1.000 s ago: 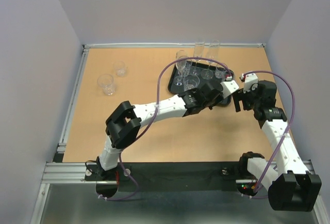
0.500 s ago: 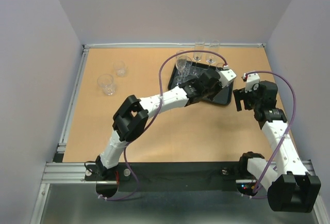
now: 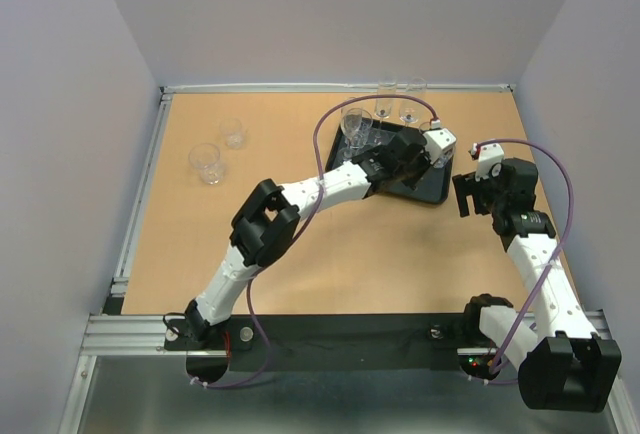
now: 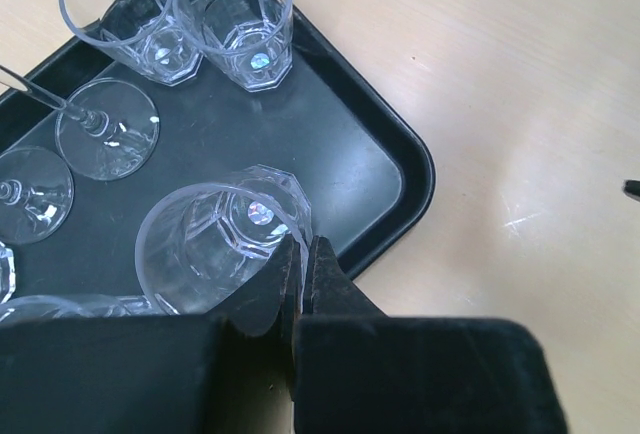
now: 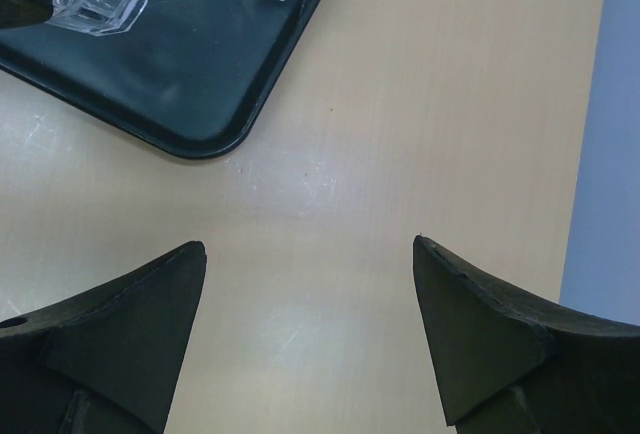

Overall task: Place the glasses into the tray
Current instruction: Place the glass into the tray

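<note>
Overhead, two short glasses [image 3: 205, 163] stand on the bare table [image 3: 300, 254] at upper left, near each other and well apart from the tray [image 3: 425, 189]. The tray sits right of centre in the upper half of the frame. More glasses crowd its far side, and two stemmed ones stand just past its far rim.

My left arm stretches diagonally across the table, and the left gripper [image 3: 432, 146] is over the tray's right end. On the left wrist camera its jaws are almost together, pinching the rim wall of a tumbler [image 4: 225, 239], one finger inside and one outside. That tumbler is over the tray floor near the rounded right-hand corner. I cannot tell whether its base touches the floor. At upper left of that view two more tumblers [image 4: 235, 14] stand side by side in the tray, and the round feet of stemmed glasses [image 4: 107, 141] sit below them.

Further right, my right gripper [image 5: 309, 244] hovers over bare table just off the tray's near right corner. Its jaws are spread wide, the two dark fingers [image 5: 130, 324] far apart, holding and touching nothing.
</note>
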Controlling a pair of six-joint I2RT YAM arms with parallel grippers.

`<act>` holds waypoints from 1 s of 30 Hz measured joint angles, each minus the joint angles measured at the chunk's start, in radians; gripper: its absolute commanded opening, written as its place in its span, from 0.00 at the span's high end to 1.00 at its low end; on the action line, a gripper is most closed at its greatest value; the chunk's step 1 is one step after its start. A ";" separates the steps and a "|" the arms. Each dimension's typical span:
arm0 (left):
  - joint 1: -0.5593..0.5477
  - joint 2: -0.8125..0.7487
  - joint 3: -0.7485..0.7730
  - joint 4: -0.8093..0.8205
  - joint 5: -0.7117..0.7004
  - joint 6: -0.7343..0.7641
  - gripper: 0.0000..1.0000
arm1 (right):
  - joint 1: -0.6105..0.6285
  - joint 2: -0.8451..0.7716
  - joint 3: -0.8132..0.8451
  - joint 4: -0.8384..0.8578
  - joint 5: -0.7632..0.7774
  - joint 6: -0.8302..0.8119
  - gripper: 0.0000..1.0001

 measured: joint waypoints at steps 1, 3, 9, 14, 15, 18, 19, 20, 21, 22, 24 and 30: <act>0.003 0.008 0.006 -0.001 0.000 0.000 1.00 | 0.000 0.000 0.000 0.000 0.000 0.000 0.11; 0.005 0.021 0.013 -0.003 -0.001 -0.002 1.00 | 0.000 0.000 0.000 0.000 0.000 0.000 0.11; 0.017 0.053 0.030 -0.024 -0.021 -0.003 0.99 | 0.000 0.000 0.000 0.000 0.000 0.002 0.11; 0.023 0.086 0.068 -0.034 -0.052 0.000 0.96 | 0.000 0.000 0.000 0.000 0.000 0.002 0.11; 0.024 0.092 0.072 -0.035 -0.063 0.001 0.94 | 0.000 0.000 0.000 0.000 0.000 0.002 0.11; 0.024 0.103 0.074 -0.045 -0.074 0.002 0.94 | 0.000 0.000 0.000 0.000 0.000 0.002 0.11; 0.024 0.106 0.074 -0.048 -0.077 0.003 0.93 | 0.000 0.000 0.000 0.000 0.000 0.002 0.11; 0.024 0.109 0.074 -0.050 -0.081 0.004 0.92 | -0.001 0.000 0.000 0.000 0.000 0.002 0.11; 0.024 0.113 0.074 -0.050 -0.084 0.005 0.91 | -0.001 0.000 0.000 0.000 0.000 0.002 0.11; 0.024 0.114 0.074 -0.051 -0.085 0.005 0.89 | -0.001 0.000 0.000 0.000 0.000 0.002 0.11; 0.024 0.118 0.074 -0.056 -0.089 0.005 0.85 | -0.001 0.000 0.000 0.000 0.000 0.003 0.11; 0.024 0.118 0.084 -0.061 -0.102 0.005 0.62 | -0.001 0.000 0.000 0.001 0.000 0.003 0.11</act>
